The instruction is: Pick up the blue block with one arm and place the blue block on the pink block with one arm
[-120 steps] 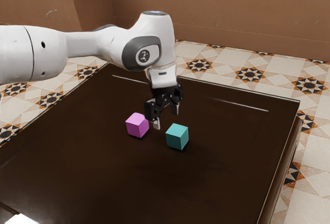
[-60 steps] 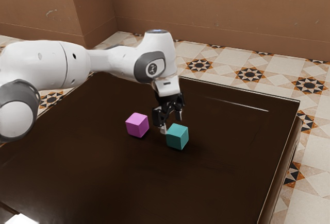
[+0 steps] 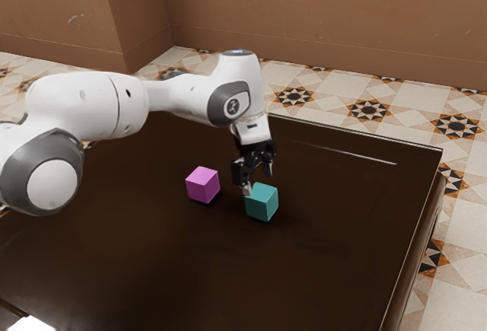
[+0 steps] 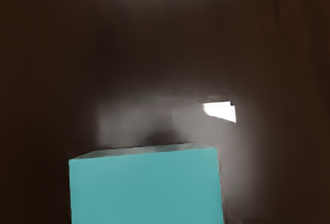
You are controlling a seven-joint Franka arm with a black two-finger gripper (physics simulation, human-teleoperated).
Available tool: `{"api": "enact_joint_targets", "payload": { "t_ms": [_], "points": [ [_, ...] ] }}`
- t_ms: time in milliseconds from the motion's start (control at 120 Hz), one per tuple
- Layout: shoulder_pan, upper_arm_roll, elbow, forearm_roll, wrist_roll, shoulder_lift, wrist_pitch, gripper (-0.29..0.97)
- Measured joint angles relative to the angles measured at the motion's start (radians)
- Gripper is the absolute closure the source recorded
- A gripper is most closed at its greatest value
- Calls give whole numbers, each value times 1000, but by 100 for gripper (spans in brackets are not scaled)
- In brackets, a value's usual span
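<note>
A teal-blue block (image 3: 262, 201) rests on the dark table (image 3: 152, 270), with a pink block (image 3: 202, 185) a short way toward the exterior view's left of it. My gripper (image 3: 256, 181) hangs just above the blue block's top, its black fingers open and spread over the block's upper edges. Neither finger touches the block. In the wrist view the blue block (image 4: 147, 185) sits large and close right under my hand, flat on the dark tabletop.
The table's far edge (image 3: 358, 137) and the edge at the exterior view's right (image 3: 415, 255) drop to a patterned tile floor (image 3: 456, 125). A small bright reflection (image 4: 220, 111) shows on the tabletop beyond the block. Brown walls stand behind.
My arm has swung toward the exterior view's right and lowered, carrying the gripper from between the two blocks to just over the blue block. Both blocks have stayed in place.
</note>
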Motion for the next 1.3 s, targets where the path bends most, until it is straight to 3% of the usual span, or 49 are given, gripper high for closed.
{"api": "enact_joint_targets", "payload": {
  "t_ms": [650,800,925,1067,1217,1300],
  "points": [
    [-9,16,32,-29,-29,110,28,0],
    [-9,17,30,-44,-40,107,34,23],
    [-9,16,-10,-43,-47,39,27,32],
    [6,17,-103,-41,-53,-104,-12,31],
    [107,18,-258,-37,-52,-312,-71,30],
    [151,18,-291,-30,-39,-343,-97,31]
  ]
}}
